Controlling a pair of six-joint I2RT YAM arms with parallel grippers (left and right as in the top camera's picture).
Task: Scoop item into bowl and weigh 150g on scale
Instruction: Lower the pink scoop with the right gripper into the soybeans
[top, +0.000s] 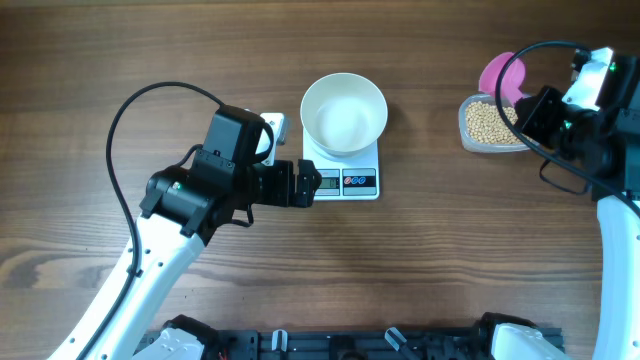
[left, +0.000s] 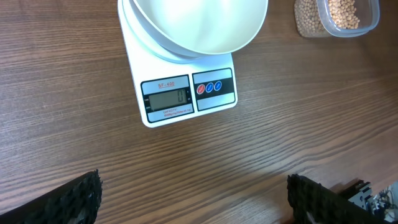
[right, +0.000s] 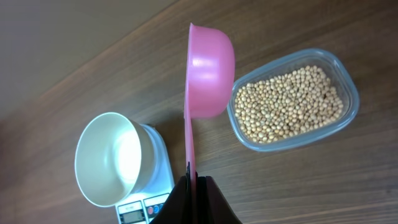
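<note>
- Beans (right: 289, 106): lying in a clear container (right: 349, 93), at 3 o'clock of the bowl (top: 344, 112) in the overhead view, well apart from it. None in the bowl yet.
- Bowl sits on the scale (top: 345, 182), toward its 12 o'clock end. The display at the 6 o'clock edge is uncovered and appears to read 0.
- Right gripper (right: 196, 186): clamped tight on the thin handle of a pink scoop (right: 208, 71). The cup looks empty and turned on edge, hanging just at 9 o'clock of the container in the right wrist view.
- Left gripper (top: 305, 185): jaws spread wide, nothing between them, just at 9 o'clock of the scale's display and pointing at it.
- Handling, my judgement: the beans are small, hard, smooth and light. They will roll and bounce, so fingers cannot pinch them and only the scoop takes them. Enter the heap with the cup mouth level, then carry it flat. The handle is narrow and slick, so it may twist in the grip under load.
- The bowl looks rigid and may slide on the scale if knocked.
</note>
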